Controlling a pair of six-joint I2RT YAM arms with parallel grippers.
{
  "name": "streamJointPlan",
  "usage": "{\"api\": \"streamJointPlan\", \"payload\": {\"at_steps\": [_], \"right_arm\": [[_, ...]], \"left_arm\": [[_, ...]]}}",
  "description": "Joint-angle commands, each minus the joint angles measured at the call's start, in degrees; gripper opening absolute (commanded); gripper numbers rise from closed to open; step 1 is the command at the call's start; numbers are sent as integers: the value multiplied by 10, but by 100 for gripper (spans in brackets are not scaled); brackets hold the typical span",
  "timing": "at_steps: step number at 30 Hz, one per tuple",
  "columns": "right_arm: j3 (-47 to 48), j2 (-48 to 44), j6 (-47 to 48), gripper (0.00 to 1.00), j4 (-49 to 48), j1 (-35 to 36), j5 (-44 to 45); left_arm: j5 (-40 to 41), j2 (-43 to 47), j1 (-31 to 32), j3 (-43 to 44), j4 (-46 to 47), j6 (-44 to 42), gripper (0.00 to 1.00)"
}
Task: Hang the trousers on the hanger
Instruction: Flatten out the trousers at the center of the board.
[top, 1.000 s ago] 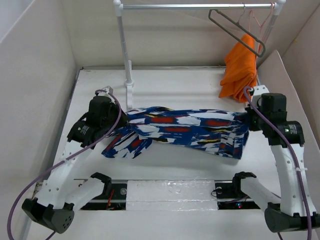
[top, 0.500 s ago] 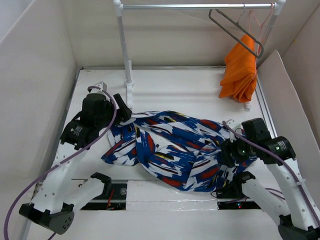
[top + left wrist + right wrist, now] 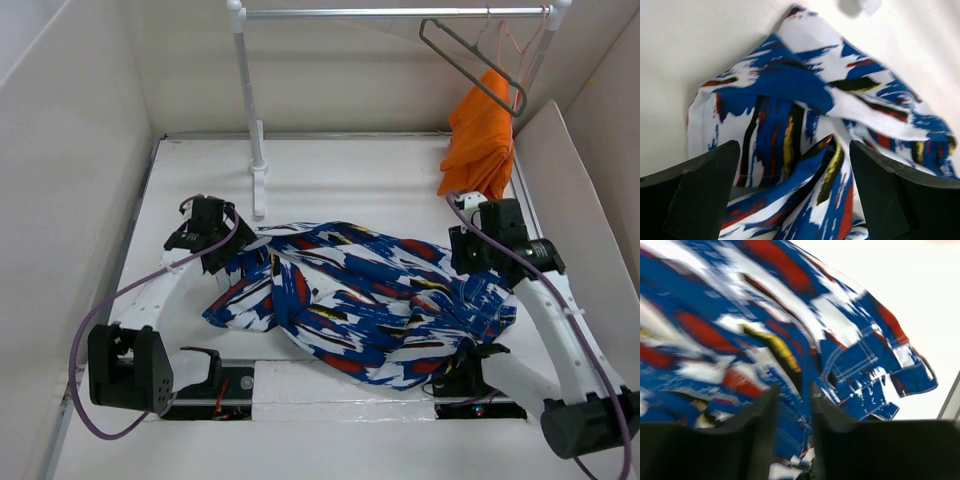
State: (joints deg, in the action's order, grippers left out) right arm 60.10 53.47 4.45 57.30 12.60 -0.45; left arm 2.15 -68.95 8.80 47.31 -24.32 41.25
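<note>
The trousers (image 3: 360, 300), deep blue with white, red, black and yellow strokes, lie in a crumpled heap on the white table. My left gripper (image 3: 225, 255) hovers at their left end. In the left wrist view it (image 3: 794, 145) stands wide open over folds of the trousers (image 3: 790, 95), gripping nothing. My right gripper (image 3: 475, 262) is over their right end. In the right wrist view its jaws (image 3: 791, 390) show a narrow gap above the blurred trousers (image 3: 765, 325), with no cloth clamped. The dark grey hanger (image 3: 475, 65) hangs tilted on the rail at the back right.
A plain orange garment (image 3: 480, 140) hangs on a thin wire hanger (image 3: 510, 40) beside the grey one. The rail's white post (image 3: 245, 100) stands behind the left gripper. Tall white walls (image 3: 70, 200) close in the table's sides.
Both grippers have opened and let go of the trousers, which dropped from a stretched band into a heap. The right arm swung toward the near edge, then back. The left arm sank lower.
</note>
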Motion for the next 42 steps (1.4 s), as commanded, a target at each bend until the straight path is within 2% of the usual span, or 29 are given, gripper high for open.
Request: {"api": "streamJointPlan", "payload": {"at_steps": [1, 2, 5, 7, 9, 11, 13, 15, 16, 18, 21, 22, 23, 25, 26, 27, 28, 29, 30, 31, 34, 37, 42], "right_arm": [[-49, 1, 27, 41, -130, -62, -56], [-58, 2, 35, 54, -132, -90, -68], [-62, -1, 64, 70, -114, -118, -68], [-70, -10, 59, 75, -112, -147, -41], [-84, -26, 33, 85, -139, -190, -30], [-100, -21, 29, 86, -154, -205, -33], [-112, 0, 16, 87, -186, -255, -50], [-127, 56, -5, 87, -217, -282, -61], [-135, 77, -8, 87, -234, -320, -68], [-141, 140, -15, 87, -266, -362, -96], [-136, 210, -23, 88, -296, -403, -59], [-137, 226, -27, 88, -304, -415, -57], [-137, 243, -30, 88, -314, -420, -63], [-136, 291, -38, 87, -324, -420, -88], [-133, 304, -38, 86, -326, -420, -95], [-133, 317, -37, 83, -333, -420, -108], [-132, 333, -37, 73, -337, -420, -113], [-131, 337, -36, 68, -340, -420, -116], [-132, 341, -36, 58, -350, -420, -122], [-132, 346, -35, 26, -354, -420, -132], [-128, 346, -37, 0, -373, -420, -156], [-97, 328, -38, 0, -374, -394, -158], [-20, 312, -37, 0, -349, -362, -96]], "left_arm": [[22, 18, 0, -5, 70, 63, 88], [26, 24, 0, -22, 82, 72, 90], [47, 43, 0, -57, 119, 122, 93], [45, 47, -5, -72, 142, 159, 96], [43, 30, -5, -92, 165, 193, 97], [41, 12, -5, -91, 170, 197, 97], [37, -7, -5, -83, 191, 199, 97], [40, -36, -5, -72, 195, 199, 96], [44, -49, -5, -60, 195, 194, 95], [61, -56, -5, -53, 197, 185, 88], [85, -63, -5, -42, 198, 171, 82], [83, -65, -12, -42, 203, 168, 76], [74, -74, -12, -44, 209, 166, 58], [64, -87, -26, -48, 223, 162, 41], [55, -90, -33, -47, 225, 160, 17], [53, -94, -46, -45, 219, 153, 7], [52, -94, -53, -38, 216, 146, 0], [55, -89, -59, -35, 212, 136, 0], [57, -83, -64, -29, 198, 126, 0], [59, -74, -69, -20, 191, 111, 0], [82, -15, -77, -2, 172, 82, 0], [108, 60, -77, 26, 133, 68, 0], [139, 124, -77, 88, 65, 24, 0]]}}
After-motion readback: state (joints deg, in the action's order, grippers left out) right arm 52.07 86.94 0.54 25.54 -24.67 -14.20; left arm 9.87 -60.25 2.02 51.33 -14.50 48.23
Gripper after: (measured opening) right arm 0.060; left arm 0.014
